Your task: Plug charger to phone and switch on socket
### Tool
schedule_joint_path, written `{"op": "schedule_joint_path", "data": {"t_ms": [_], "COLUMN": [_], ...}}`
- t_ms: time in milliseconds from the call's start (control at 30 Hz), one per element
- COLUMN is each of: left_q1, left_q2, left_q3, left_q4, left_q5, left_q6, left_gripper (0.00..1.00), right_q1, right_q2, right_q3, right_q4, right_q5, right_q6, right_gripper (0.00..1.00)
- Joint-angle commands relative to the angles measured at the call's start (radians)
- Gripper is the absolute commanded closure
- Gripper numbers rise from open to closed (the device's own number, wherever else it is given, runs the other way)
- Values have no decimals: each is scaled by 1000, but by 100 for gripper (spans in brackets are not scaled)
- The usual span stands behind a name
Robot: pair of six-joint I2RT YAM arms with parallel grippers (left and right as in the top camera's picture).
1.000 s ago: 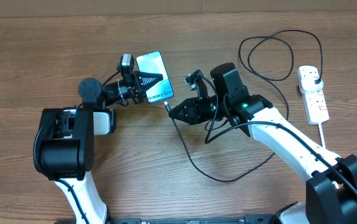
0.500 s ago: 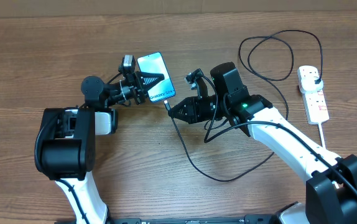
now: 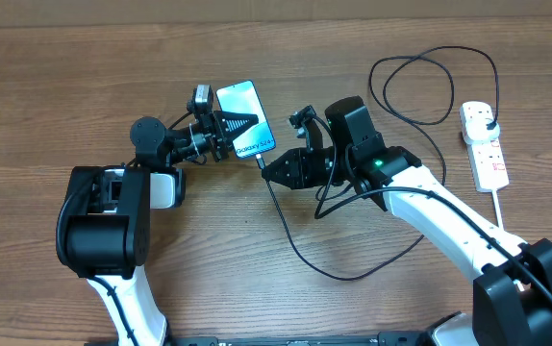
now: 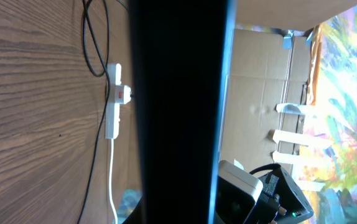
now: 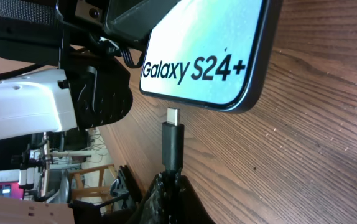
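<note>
1. Viewing from overhead: the left gripper [image 3: 226, 127] has its jaws clamped across the phone [image 3: 240, 99], screen up. The phone's long axis runs slantwise, with the "Galaxy" short edge toward the right arm. The right gripper [image 3: 268, 171] lies just beyond that edge, jaws pinching the tip end of the charger [image 3: 295, 245]. The cable trails in loops to the socket [image 3: 485, 146], which sits well apart at the far right of the table [image 3: 55, 67].

2. Left wrist view: the phone [image 4: 178, 112] fills the middle as a dark upright band seen edge-on, and the fingers holding it are hidden. The socket [image 4: 112, 106] lies far across the wood.

3. Right wrist view: the connector [image 5: 173, 116] sticks out of the right gripper [image 5: 171, 183] and points straight at the short edge of the phone [image 5: 209, 56].
   - It is near the edge but not touching; a thin gap shows.
   - The tip looks offset toward the "G" side of the edge's middle, and the port itself cannot be made out.
   - Judgement: shift it sideways along the edge, then push in along the phone's long axis.
</note>
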Motion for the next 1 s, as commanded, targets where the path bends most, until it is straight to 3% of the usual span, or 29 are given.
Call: {"op": "schedule_joint_path", "data": {"t_ms": [0,967], "left_q1": [-2,-15], "left_q2": [-24,-24], "left_q3": [3,3], "left_q4": [11,11], "left_q5": [-8,-8], "left_q6": [29,29], "left_gripper": [96,96], "right_q1": [3,6], "right_q2": [-8,-8], "right_q3": [10,10], "right_q4": [4,-9], "right_q5": [19,21], "right_q6": [5,8], "right_gripper": [96,96]}}
